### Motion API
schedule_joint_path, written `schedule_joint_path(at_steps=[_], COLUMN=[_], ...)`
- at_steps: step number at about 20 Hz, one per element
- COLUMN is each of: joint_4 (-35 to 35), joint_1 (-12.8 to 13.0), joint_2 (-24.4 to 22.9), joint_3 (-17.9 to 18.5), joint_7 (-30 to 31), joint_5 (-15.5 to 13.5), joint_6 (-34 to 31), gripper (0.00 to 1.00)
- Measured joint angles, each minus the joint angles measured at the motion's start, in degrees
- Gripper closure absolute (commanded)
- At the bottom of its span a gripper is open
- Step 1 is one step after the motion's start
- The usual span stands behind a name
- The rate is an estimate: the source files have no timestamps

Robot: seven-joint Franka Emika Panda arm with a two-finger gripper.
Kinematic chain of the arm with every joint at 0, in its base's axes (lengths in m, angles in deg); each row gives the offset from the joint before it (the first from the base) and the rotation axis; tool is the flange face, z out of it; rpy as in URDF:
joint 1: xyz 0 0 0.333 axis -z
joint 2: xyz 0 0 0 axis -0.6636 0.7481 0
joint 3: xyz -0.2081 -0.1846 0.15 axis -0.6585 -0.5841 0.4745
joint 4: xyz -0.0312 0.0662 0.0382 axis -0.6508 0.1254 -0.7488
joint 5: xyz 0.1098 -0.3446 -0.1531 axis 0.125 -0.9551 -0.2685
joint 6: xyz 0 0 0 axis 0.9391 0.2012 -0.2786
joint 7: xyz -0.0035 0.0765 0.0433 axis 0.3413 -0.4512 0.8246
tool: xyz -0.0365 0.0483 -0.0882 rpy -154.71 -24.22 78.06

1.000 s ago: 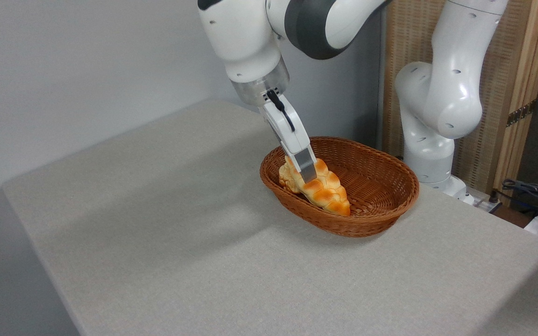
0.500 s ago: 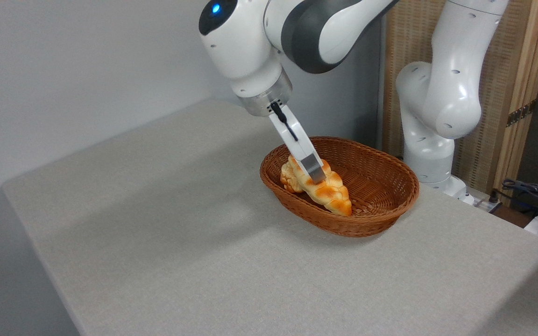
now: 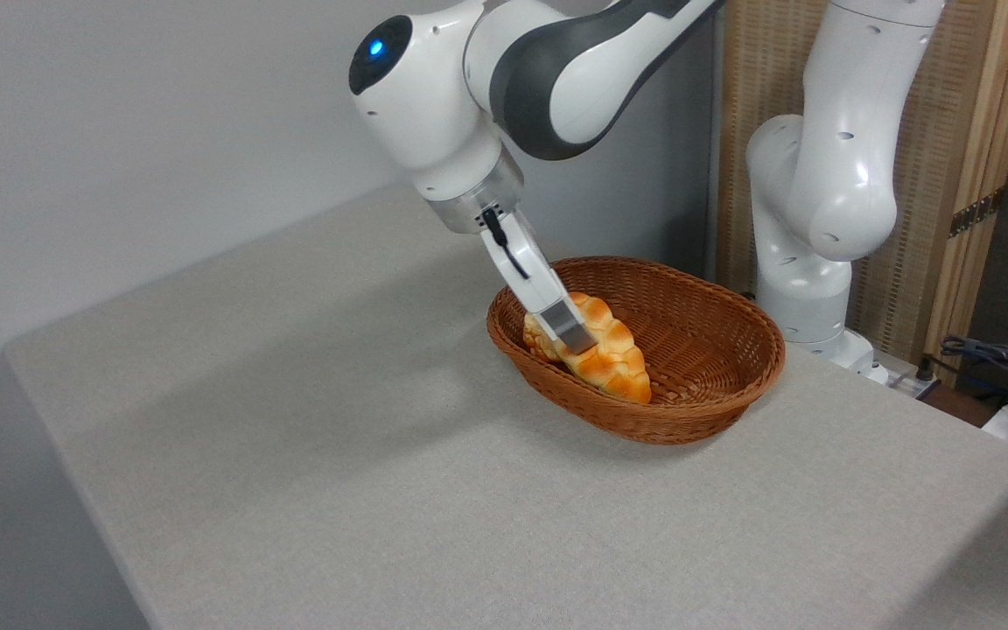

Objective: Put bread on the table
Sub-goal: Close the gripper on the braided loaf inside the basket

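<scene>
The bread [image 3: 616,357], a glossy golden braided loaf, is inside the brown wicker basket [image 3: 736,409] at its left end, tilted with one end pointing down toward the basket's front wall. My gripper [image 3: 581,338] reaches down from the upper left at a slant and is open at the loaf's middle. The near finger [image 3: 567,325] covers part of the crust and the far finger is hidden behind the bread. The table [image 3: 338,437] is a grey-beige fabric top spreading left and in front of the basket.
The arm's white base [image 3: 806,297] stands just behind the basket on the right. A wooden slatted screen [image 3: 959,175] is behind it. Cables [image 3: 1007,363] lie off the table's right edge. The table's left and front edges drop away.
My wrist has come down and the gripper has turned slightly. The bread has turned with it, its lower end shifting slightly left inside the basket.
</scene>
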Motion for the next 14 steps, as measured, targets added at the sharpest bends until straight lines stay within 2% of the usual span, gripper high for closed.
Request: schedule_joint_path(at_steps=[1, 6, 14], joint_4=[0.0, -0.1, -0.1], joint_1=[0.1, 0.4, 0.5], joint_2=[0.2, 0.8, 0.9], joint_3=[0.0, 0.0, 0.0], joint_7=[0.0, 0.0, 0.0], joint_5=[0.0, 0.0, 0.0], joint_6=[0.2, 0.3, 0.4], gripper=[0.61, 0.81, 0.96])
